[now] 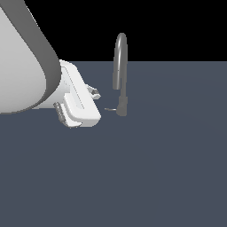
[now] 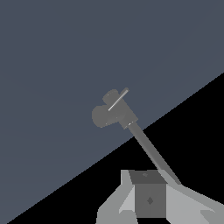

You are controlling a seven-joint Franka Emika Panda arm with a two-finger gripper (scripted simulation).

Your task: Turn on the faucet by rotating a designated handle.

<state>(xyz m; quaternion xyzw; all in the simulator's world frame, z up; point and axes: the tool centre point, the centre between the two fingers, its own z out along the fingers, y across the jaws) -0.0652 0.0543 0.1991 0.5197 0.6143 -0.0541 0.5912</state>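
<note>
The arm (image 1: 26, 57) filled the exterior view's left, and its gripper (image 1: 77, 104) hung low over the dark floor (image 1: 155, 168), just short of the faucet (image 1: 120, 75). The faucet stood just beyond the hand, on the exterior view's right of it, its arched spout rising above the hand and its thick base level with it. The handle (image 1: 111, 108), a thin rod, stuck out of that base toward the hand, its free end near the white hand body but apart from it. In the wrist view the base showed as a stubby grey lump with the handle (image 2: 118, 99) lying across it as a pale sliver, and the spout ran back toward the camera. One finger (image 1: 60, 111) showed on the near side and one tip (image 1: 94, 92) on the far side, so the fingers looked spread apart, with nothing between them. By my reading this was the approach step, no contact made. The next move called for a short, careful advance to bring a finger against the rod near its free end, then a push sideways around the base; the rod was slim and a small miss would slide past it
</note>
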